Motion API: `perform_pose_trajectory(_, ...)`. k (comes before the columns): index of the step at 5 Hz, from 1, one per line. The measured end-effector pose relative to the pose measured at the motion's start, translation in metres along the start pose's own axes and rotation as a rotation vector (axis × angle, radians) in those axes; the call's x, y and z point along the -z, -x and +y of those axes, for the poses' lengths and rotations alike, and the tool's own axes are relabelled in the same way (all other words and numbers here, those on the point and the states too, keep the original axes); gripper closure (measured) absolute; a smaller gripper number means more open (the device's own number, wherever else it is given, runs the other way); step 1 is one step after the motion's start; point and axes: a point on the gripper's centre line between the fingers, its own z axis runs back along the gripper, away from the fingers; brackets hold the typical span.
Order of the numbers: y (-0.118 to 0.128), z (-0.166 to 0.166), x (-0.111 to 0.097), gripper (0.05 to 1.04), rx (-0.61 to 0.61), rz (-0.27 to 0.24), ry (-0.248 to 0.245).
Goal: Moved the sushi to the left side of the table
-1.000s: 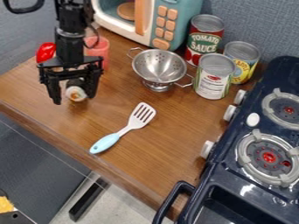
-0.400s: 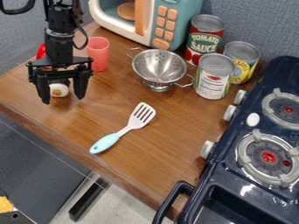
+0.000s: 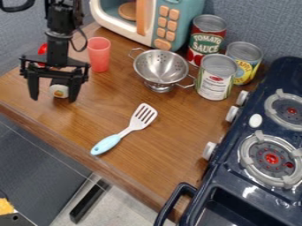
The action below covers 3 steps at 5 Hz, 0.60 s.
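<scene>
My black gripper (image 3: 53,99) hangs over the left part of a brown wooden table (image 3: 168,154), pointing down, its two fingers spread apart. The sushi (image 3: 59,91), a small roll with a white rim and an orange-yellow centre, is at the left of the table, seen between my fingers and nearer the right one; I cannot tell whether that finger touches it. Behind my arm is a red object (image 3: 42,49), partly hidden. To the right of my arm stands an upright pink cup (image 3: 99,55). A metal colander (image 3: 159,66) sits farther right, near three upright cans: a red-labelled can (image 3: 205,42), a yellow-labelled can (image 3: 247,66) and a white-and-green-labelled can (image 3: 214,81). A teal and white toy microwave (image 3: 167,24) is at the far side. A spatula (image 3: 121,135) with a light blue handle lies mid-table, and a dark blue toy stove (image 3: 233,185) is at the right.
</scene>
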Motion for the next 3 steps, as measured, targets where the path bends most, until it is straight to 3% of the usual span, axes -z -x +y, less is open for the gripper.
perform_pose_trajectory(1, -0.001, 0.016, -0.007, 0.083, 0.278, -0.077, 0.063)
perform_pose_trajectory(2, -0.011, 0.029, -0.005, 0.083, 0.512, -0.124, 0.056)
perform_pose_trajectory(3, -0.022, 0.033, -0.008, 0.083, 0.667, -0.177, 0.003)
